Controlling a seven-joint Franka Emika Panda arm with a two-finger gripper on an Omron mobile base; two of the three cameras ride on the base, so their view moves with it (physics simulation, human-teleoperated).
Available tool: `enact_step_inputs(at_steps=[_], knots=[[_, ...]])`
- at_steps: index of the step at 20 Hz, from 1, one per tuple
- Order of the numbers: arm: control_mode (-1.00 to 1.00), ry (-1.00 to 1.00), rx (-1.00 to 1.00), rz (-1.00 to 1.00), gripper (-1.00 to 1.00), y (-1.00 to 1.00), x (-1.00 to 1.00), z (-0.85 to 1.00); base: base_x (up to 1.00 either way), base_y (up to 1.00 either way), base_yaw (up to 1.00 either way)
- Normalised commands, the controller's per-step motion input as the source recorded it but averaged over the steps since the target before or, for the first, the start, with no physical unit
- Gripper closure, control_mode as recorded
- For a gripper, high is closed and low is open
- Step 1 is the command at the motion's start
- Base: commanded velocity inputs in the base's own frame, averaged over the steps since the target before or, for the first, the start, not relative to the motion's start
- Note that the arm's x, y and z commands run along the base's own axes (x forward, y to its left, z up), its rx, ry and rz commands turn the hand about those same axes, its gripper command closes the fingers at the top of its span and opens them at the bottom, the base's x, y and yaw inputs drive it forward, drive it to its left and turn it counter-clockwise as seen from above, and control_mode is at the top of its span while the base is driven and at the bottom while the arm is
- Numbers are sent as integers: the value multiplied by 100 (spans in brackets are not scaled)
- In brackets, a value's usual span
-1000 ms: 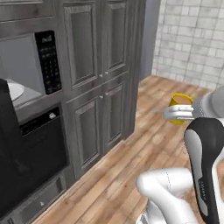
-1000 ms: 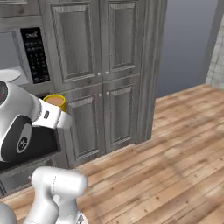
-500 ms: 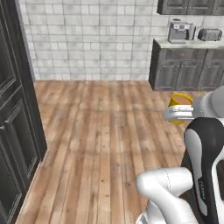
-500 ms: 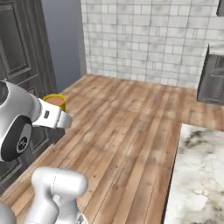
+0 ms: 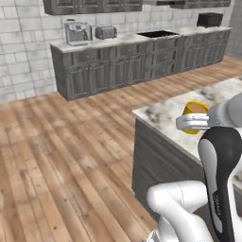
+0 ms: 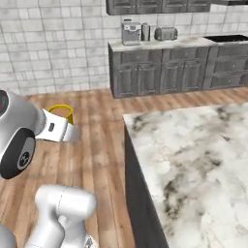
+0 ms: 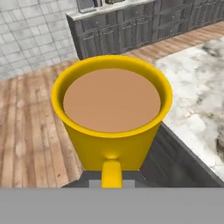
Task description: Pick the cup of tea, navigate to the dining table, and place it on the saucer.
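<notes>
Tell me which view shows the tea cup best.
The hand view: the cup sits large and central there, with its full rim, brown tea and handle plain to see. The left base view shows only its upper part and its bottom beyond the gripper, over the marble table. The right base view shows just a yellow rim behind the arm.

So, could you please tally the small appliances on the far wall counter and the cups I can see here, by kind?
Coffee machine: 1
Silver toaster: 1
Dark toaster oven: 1
Yellow cup of tea, held at the claw: 1
Total: 4
</notes>
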Motion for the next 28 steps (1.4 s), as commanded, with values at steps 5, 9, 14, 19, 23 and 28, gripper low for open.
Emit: enact_step_inputs(at_steps=[5, 9, 14, 19, 23, 28], knots=[[100, 0, 0, 0, 100, 0, 0, 0, 0, 60, -75], [100, 0, 0, 0, 100, 0, 0, 0, 0, 75, -68], [100, 0, 0, 0, 100, 0, 0, 0, 0, 31, -67], [100, 0, 0, 0, 100, 0, 0, 0, 0, -57, -61], [100, 0, 0, 0, 100, 0, 0, 0, 0, -100, -36], [100, 0, 0, 0, 100, 0, 0, 0, 0, -100, -41]])
